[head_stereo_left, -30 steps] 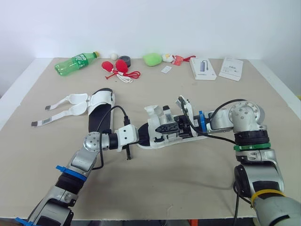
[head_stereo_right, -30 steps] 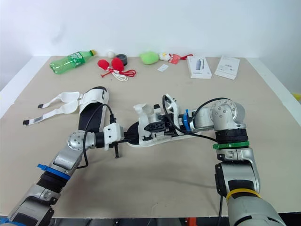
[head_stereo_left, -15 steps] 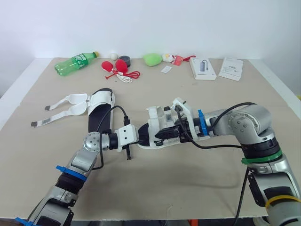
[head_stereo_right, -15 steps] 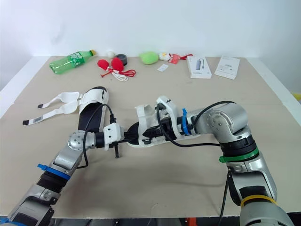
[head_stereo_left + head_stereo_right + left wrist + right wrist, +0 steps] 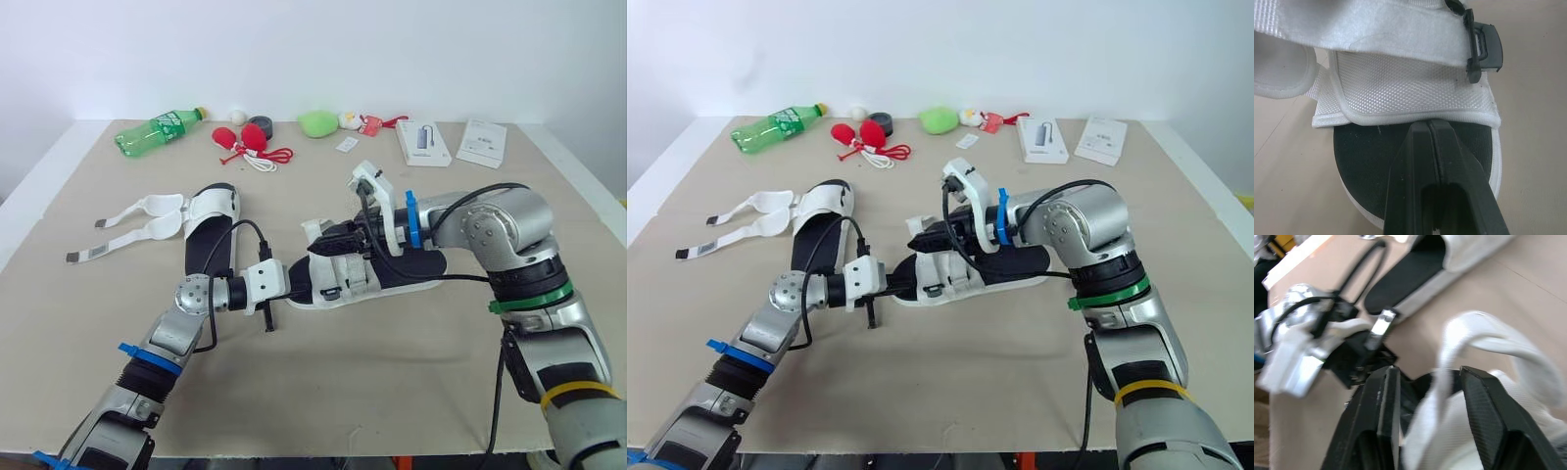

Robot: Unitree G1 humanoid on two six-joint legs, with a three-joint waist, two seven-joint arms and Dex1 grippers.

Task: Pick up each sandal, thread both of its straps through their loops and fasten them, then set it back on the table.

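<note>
A white sandal (image 5: 392, 272) with a black footbed lies mid-table. My left gripper (image 5: 297, 285) is shut on its toe end; in the left wrist view the black fingers (image 5: 1427, 147) pinch the sole's edge below a closed white strap and black buckle (image 5: 1484, 46). My right gripper (image 5: 335, 235) hovers just above the sandal's front strap, open, with a loose white strap (image 5: 1469, 340) arching between its fingers (image 5: 1383, 401). The second sandal (image 5: 212, 231) lies to the left, its two straps (image 5: 137, 220) spread out unfastened.
Along the far edge of the table lie a green bottle (image 5: 157, 130), red balls with a cord (image 5: 250, 138), a green lump (image 5: 316, 122), a white box (image 5: 423, 144) and a booklet (image 5: 481, 143). The table's front edge (image 5: 323, 453) is near.
My right gripper has lifted off the sandal's middle and swung up toward the front strap, wrist now raised. The left gripper and the sandal have stayed put.
</note>
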